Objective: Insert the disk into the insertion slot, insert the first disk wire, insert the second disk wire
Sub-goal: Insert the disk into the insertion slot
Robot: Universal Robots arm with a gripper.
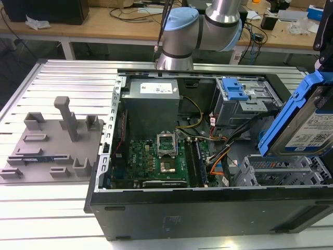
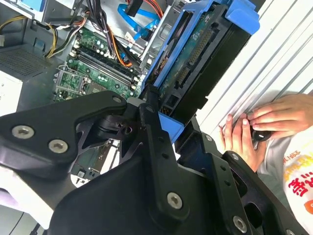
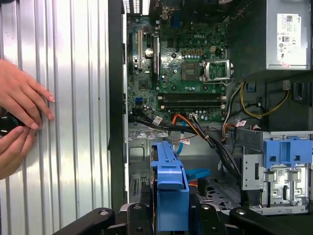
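Clamping the disk in the black gripper, fingers closed on the edges of its blue carrier, as seen in the second wrist view. Starting at the exterior view's left with a grey fixture plate carrying upright blocks and lying flat on the slatted metal table. Moving on to the open computer case, lying on its side and opened upward. Noting inside it a grey power supply toward the far wall and, nearer, the green motherboard with a bare processor socket. Passing the robot arm rising behind the far wall, then orange and black cables, then the taller cage with a blue latch. Reaching, at the exterior view's right, the disk held tilted with its label side showing, hanging in the air above the insertion slot and not touching that perforated grey cage. Finding in the first wrist view a person's hands resting on the table slats just outside the case wall, fingers curling around a small dark object too hidden to identify.
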